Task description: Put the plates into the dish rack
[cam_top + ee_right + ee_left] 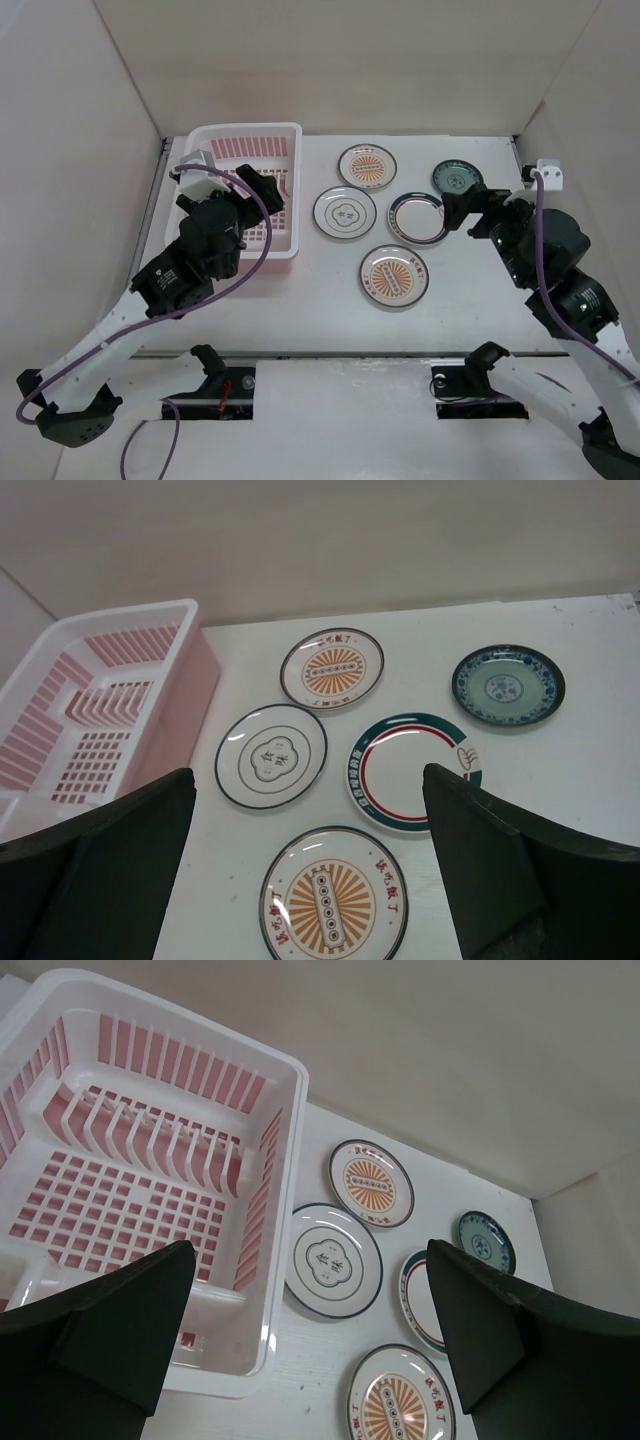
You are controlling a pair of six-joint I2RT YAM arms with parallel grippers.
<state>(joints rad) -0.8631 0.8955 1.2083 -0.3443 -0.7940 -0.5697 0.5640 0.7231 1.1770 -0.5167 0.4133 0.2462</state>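
The pink dish rack (250,130) stands at the back left and holds no plates. Five plates lie flat to its right: a sunburst plate (367,167), a white plate with a dark centre mark (345,212), a green-rimmed plate (417,219), a dark green plate (458,179) and a second sunburst plate (394,276). My left gripper (268,190) is open and empty above the rack's right wall (262,1185). My right gripper (458,213) is open and empty, above the green-rimmed plate's (412,770) right edge and beside the dark green plate (507,685).
White walls close the table on the left, back and right. The rack's upright slot dividers (150,1135) run across its far half. Bare table (330,300) lies in front of the rack and plates.
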